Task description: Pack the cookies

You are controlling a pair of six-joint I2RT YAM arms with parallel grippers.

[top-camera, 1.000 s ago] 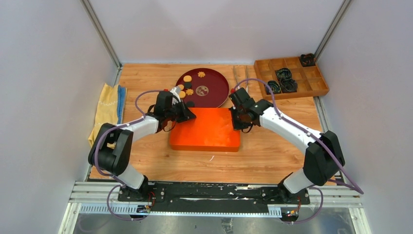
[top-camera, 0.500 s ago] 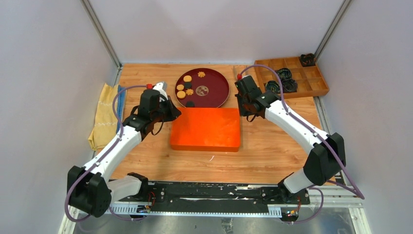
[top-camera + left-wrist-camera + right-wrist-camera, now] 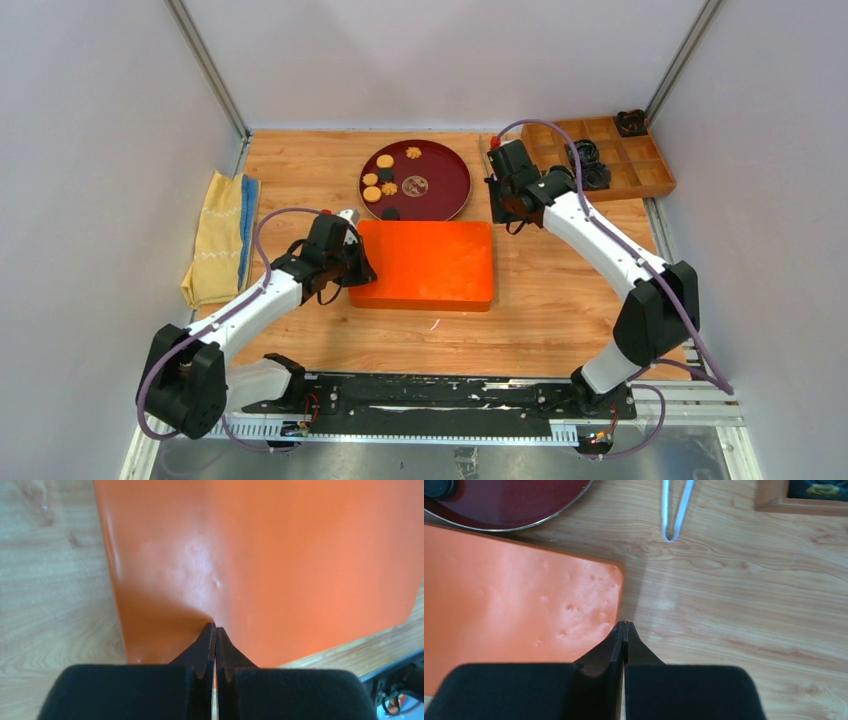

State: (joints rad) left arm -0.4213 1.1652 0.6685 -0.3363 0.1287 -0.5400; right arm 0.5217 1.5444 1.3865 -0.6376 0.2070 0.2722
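Observation:
The cookies (image 3: 385,161) lie on a round dark red plate (image 3: 445,170): several golden-orange rounds, two flower shapes and two dark ones. An orange rectangular box (image 3: 425,265) lies shut in front of the plate. My left gripper (image 3: 360,272) is shut and empty, its tips (image 3: 215,626) over the box's left near part (image 3: 280,555). My right gripper (image 3: 499,214) is shut and empty, its tips (image 3: 625,624) over bare wood just off the box's far right corner (image 3: 524,605). The plate's edge (image 3: 514,510) and one dark cookie (image 3: 436,486) show in the right wrist view.
A wooden compartment tray (image 3: 640,165) with dark paper cups (image 3: 585,152) stands at the back right; its corner (image 3: 794,502) shows in the right wrist view. Metal tongs (image 3: 676,510) lie between plate and tray. A yellow cloth (image 3: 220,235) lies at the left edge.
My left gripper has moved from the box's far left corner out beside the plate, then back to the box's left near side. My right gripper has moved back off the box to its far right corner.

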